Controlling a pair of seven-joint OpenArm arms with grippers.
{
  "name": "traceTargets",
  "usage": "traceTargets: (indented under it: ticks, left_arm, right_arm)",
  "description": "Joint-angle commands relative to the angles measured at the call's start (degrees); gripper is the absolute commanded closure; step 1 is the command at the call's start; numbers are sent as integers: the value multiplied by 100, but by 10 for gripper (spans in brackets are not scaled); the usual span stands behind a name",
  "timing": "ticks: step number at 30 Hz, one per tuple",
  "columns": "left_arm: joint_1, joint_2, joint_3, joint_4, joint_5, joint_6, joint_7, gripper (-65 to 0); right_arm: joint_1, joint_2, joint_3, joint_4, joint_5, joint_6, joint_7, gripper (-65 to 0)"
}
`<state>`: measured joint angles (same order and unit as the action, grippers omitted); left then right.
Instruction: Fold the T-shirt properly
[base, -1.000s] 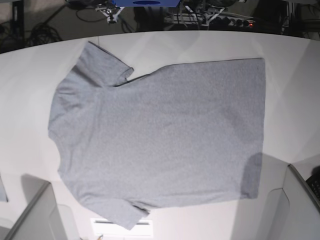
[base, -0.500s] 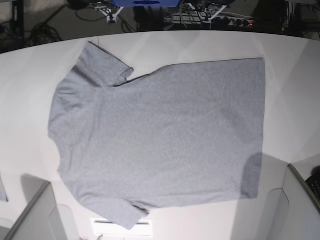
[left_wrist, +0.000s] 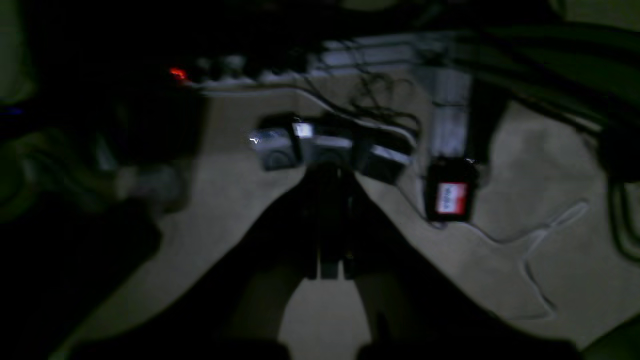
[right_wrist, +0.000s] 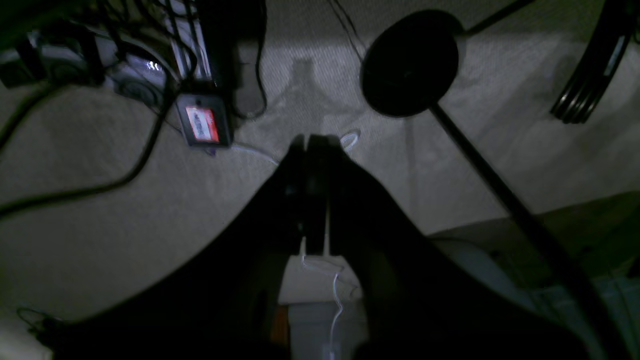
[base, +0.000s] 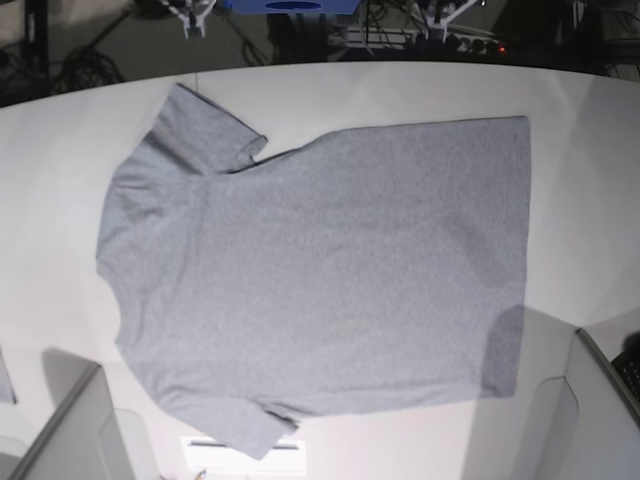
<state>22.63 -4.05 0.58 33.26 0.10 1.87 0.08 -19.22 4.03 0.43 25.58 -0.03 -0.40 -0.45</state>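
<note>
The T-shirt (base: 320, 280) lies flat on the white table (base: 420, 90), plain grey side up, with its neck end to the left and its hem to the right. One sleeve points to the far left corner and the other to the near edge. Neither gripper is over the T-shirt. In the left wrist view my left gripper (left_wrist: 330, 175) is shut with nothing in it, above a dim carpeted floor. In the right wrist view my right gripper (right_wrist: 312, 145) is also shut and empty over the floor.
Grey panels stand at the near left (base: 70, 430) and near right (base: 600, 400) of the table. Below the grippers are cables, a power strip with a red light (left_wrist: 177, 74), a black adapter with a red label (right_wrist: 202, 125) and a round black stand base (right_wrist: 410, 62).
The T-shirt has not moved. The pale arm parts beyond the table's far edge have shifted outward, one to the left and one to the right.
</note>
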Motion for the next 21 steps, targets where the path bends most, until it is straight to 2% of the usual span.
traceTargets:
  ticks: [1,5,12,18,21]
  left_arm:
    - [229,-21,8,283,12,2,-47,0]
    - [1055,-188,8,1400,-41,2,-47,0]
    - [2453,-469,-18,3554,-49,2,-47,0]
    - [3271,-513,-62,5013,-49,2,-47,0]
    - [3649,-689,-54,5751,-41,2,-47,0]
  right_arm:
    - [-183,32,199,189,16,10,32,0]
    - [-746,14,938,963,16,18,23,0]
    - [-2021,-47,1518,2879,16,18,-21,0]
    - [-2741,-390,2441,4585,16,18,-601,0]
    - [-3040,-531,2696,5525,16,18,-742,0]
